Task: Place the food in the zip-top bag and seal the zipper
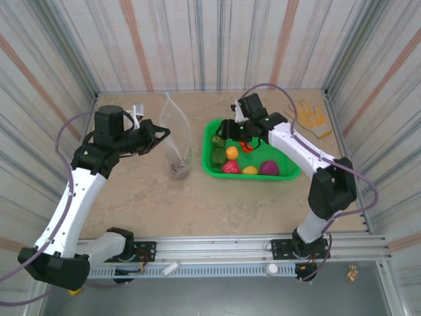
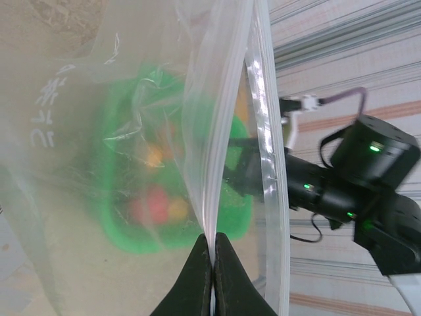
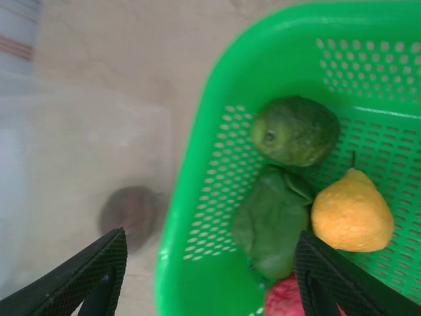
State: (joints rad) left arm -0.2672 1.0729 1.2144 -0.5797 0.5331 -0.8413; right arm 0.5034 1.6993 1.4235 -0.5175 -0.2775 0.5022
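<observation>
Left of the green basket (image 1: 286,174), the zip-top bag (image 1: 176,138) stands held up.
Its zipper (image 2: 209,204) is clamped in the left end effector (image 2: 214,238), one dark food piece (image 1: 179,169) lying at its bottom on the counter (image 1: 197,204); the right end effector (image 3: 210,236), fingers apart, hovers over the basket's fruit (image 3: 352,210) and vegetables.

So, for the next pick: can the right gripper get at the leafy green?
Probably yes: the open right gripper hangs over the leafy green, uncovered, but the basket wall also lies between its jaws.
</observation>
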